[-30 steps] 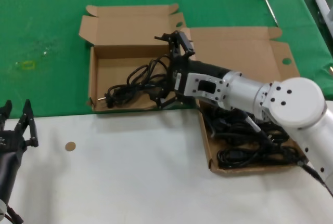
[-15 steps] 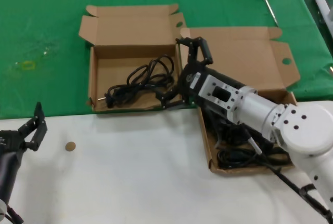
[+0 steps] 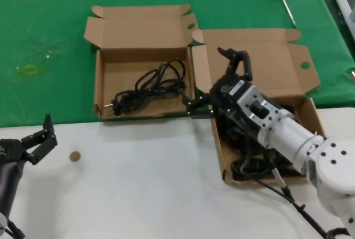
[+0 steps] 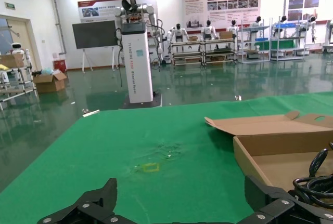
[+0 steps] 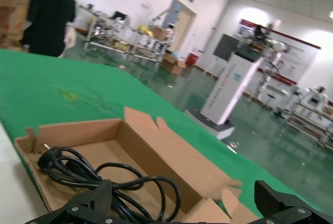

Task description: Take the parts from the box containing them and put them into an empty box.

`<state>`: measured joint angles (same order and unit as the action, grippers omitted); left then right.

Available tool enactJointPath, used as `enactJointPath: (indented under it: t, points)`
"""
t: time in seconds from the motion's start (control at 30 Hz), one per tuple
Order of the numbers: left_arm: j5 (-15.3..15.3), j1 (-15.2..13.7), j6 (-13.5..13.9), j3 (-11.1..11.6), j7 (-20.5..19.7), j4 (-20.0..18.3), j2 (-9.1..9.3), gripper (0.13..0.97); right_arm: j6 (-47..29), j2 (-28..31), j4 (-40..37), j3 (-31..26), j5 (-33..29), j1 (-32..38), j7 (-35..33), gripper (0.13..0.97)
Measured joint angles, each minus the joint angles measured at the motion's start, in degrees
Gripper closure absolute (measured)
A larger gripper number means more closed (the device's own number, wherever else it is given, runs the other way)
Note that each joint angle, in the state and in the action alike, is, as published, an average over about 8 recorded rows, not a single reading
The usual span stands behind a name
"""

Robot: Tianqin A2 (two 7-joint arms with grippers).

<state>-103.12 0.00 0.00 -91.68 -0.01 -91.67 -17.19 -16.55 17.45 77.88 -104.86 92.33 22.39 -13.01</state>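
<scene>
Two grippers are in view: the right gripper, with its black fingers spread wide and nothing between them, is held over the far-left corner of the shallow brown cardboard box with the big flat lid, while the left gripper, likewise spread and empty, is parked over the white table at the near left. Beneath the right arm a tangled heap of glossy black power cords is seen in that shallow box; how many bundles it holds cannot be told, since the arm hides much of it. One coiled black cord with a plug is lying in the deeper brown cardboard box just beside. The cords are judged light, limp and somewhat slippery, so a bundle is best taken across the middle, where several loops lie together. Snagging on neighbouring loops is to be expected.
</scene>
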Motion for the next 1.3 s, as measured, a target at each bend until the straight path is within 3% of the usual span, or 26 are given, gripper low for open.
enactJointPath:
  t: [0.17,0.47,1.3]
  points:
    - [0.0,0.0,0.0,0.0,0.0,0.0,0.00,0.255,2.2,0.0,1.9,1.8,1.5,-3.1,1.8,0.129]
    - [0.0,0.0,0.0,0.0,0.0,0.0,0.00,0.157,6.3,-0.1,5.3,5.1,4.1,-8.6,5.0,0.129]
    - [0.0,0.0,0.0,0.0,0.0,0.0,0.00,0.132,15.4,-0.2,12.8,12.3,10.0,-20.8,12.1,0.129]
